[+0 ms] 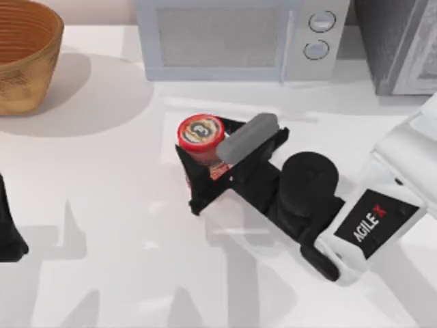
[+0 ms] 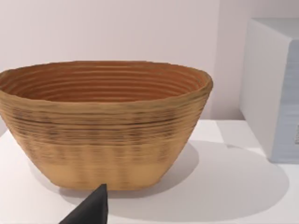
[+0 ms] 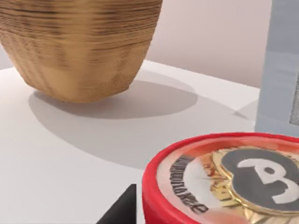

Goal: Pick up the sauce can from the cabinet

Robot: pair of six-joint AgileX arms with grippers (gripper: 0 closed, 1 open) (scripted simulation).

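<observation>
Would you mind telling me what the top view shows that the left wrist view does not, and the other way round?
Top view alone: the sauce can standing on the table between the right gripper fingers, the cabinet at the far right corner, and the left arm parked at the left edge.

Left wrist view alone: the basket's ribbed inside and a dark finger tip.

Both: the basket and the microwave.
</observation>
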